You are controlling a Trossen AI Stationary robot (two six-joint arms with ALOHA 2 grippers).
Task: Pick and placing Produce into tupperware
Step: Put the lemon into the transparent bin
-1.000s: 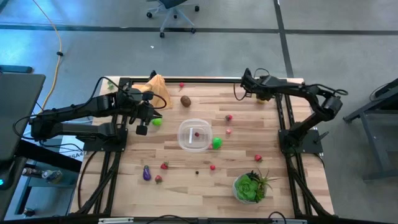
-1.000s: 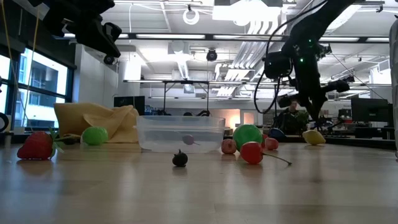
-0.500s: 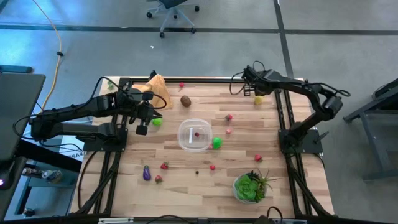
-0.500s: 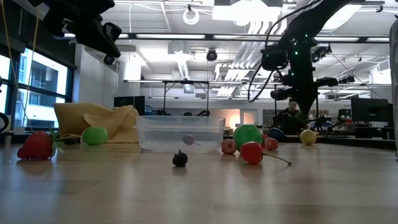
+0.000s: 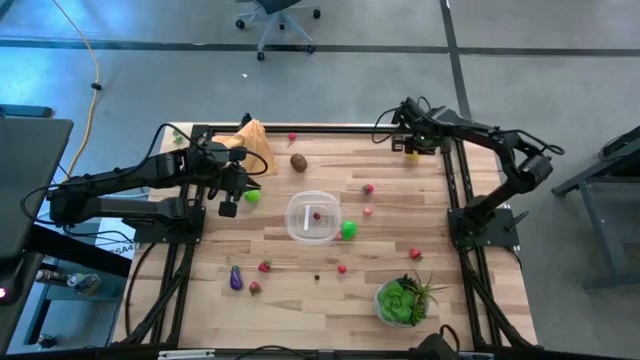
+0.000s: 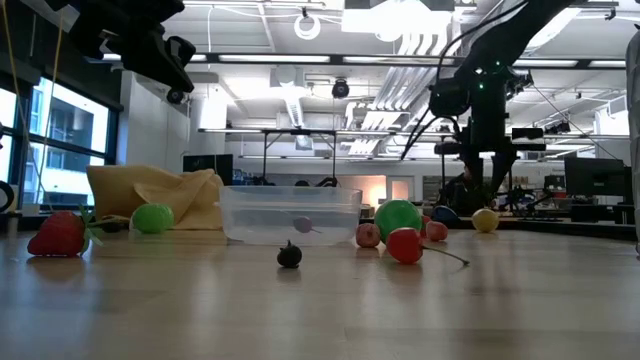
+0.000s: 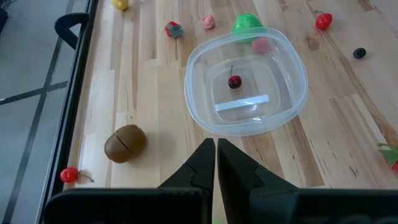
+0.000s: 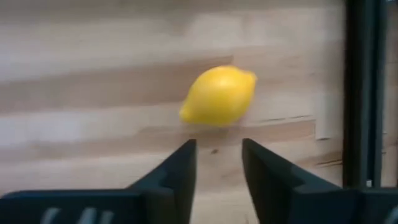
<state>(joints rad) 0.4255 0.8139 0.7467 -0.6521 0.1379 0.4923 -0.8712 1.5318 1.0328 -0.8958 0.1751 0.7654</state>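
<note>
We see the lemon (image 5: pixel 413 158) lying on the tabletop at the far right corner, just inside the right edge rail, nothing holding it. The right gripper (image 8: pixel 216 163) hovers over it with fingers apart and a clear gap between them; the lemon sits just beyond the fingertips. The container (image 5: pixel 313 216) sits mid-table with one cherry (image 7: pixel 234 81) inside. A lime (image 5: pixel 348 230) touches its right side, another lime (image 5: pixel 253 196) lies to its left. The kiwi (image 5: pixel 298 161) is near the far edge, the eggplant (image 5: pixel 236 278) and a strawberry (image 5: pixel 264 266) are toward the near left. The left gripper (image 7: pixel 216 155) hangs above the left side of the tabletop, fingers together, empty.
</note>
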